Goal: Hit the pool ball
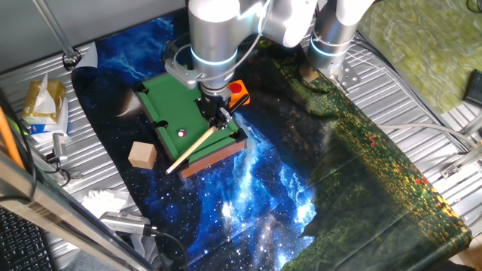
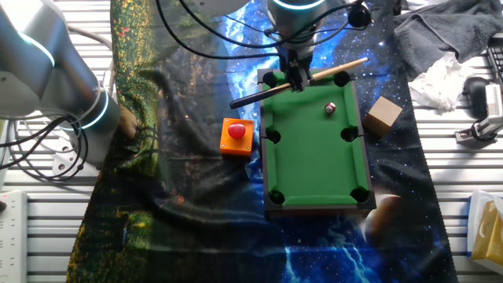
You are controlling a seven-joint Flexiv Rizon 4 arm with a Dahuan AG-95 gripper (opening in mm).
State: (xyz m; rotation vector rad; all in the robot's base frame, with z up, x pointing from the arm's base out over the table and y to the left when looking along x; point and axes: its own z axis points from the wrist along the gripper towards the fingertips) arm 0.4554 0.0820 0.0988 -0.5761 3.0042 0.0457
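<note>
A wooden block (image 1: 141,154) lies nearest in one fixed view, just beside the miniature pool table (image 1: 226,153) on the cloth-covered surface (image 1: 256,203); the pool ball (image 1: 181,133) rests on the green felt, apart from the pockets; the cue stick (image 1: 192,148) is clamped in the closed jaws of the gripper (image 1: 218,114), so the tip is best aligned with the ball's centre before a short level thrust; the orange box (image 1: 237,89) behind should be avoided.

Even bright light, sharp pics
</note>
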